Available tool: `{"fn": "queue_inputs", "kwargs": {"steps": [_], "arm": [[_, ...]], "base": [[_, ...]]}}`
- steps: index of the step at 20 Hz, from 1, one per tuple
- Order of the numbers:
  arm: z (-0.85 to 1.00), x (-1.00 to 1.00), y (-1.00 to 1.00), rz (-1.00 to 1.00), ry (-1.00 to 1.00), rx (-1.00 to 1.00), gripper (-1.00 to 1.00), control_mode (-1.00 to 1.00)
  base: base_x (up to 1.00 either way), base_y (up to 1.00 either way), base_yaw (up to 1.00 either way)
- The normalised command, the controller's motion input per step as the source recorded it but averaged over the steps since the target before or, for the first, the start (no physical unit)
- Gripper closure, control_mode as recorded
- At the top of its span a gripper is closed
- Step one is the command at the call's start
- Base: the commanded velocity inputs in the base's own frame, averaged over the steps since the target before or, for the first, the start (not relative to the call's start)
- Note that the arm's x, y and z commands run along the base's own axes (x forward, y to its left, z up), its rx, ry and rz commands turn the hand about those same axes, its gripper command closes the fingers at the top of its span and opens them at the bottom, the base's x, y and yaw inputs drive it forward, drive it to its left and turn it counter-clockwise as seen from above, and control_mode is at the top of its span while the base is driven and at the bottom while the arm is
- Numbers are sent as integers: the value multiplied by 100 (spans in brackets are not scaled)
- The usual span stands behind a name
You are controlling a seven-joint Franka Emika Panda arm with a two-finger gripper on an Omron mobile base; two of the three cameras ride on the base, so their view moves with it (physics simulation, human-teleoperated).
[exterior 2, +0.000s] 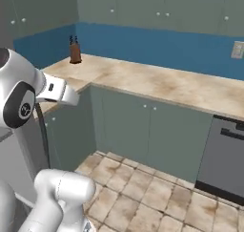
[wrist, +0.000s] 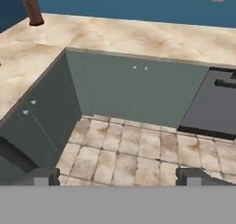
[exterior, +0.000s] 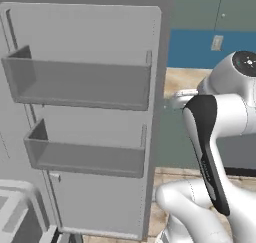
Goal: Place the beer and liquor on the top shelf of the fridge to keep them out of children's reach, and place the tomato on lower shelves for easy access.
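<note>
I have the gripper with its fingers spread wide and nothing between them, looking down over the tiled floor toward the corner counter. The fridge door stands swung open just left of the arm, its two door bins bare. I can't spot the beer, liquor or tomato from here, so my best move is to turn and find them before reaching, keeping the elbow off that door
</note>
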Motion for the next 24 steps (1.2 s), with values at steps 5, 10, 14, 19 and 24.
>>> {"fn": "queue_inputs", "kwargs": {"steps": [5,10,14,19,24], "arm": [[0,0,0,0,0,0,-100,100],[0,0,0,0,0,0,-100,100],[0,0,0,0,0,0,-100,100],[0,0,0,0,0,0,-100,100],[0,0,0,0,0,0,-100,100]], "base": [[11,-2,-58],[43,-15,-36],[90,-16,-17],[100,-1,-2],[100,0,27]]}}
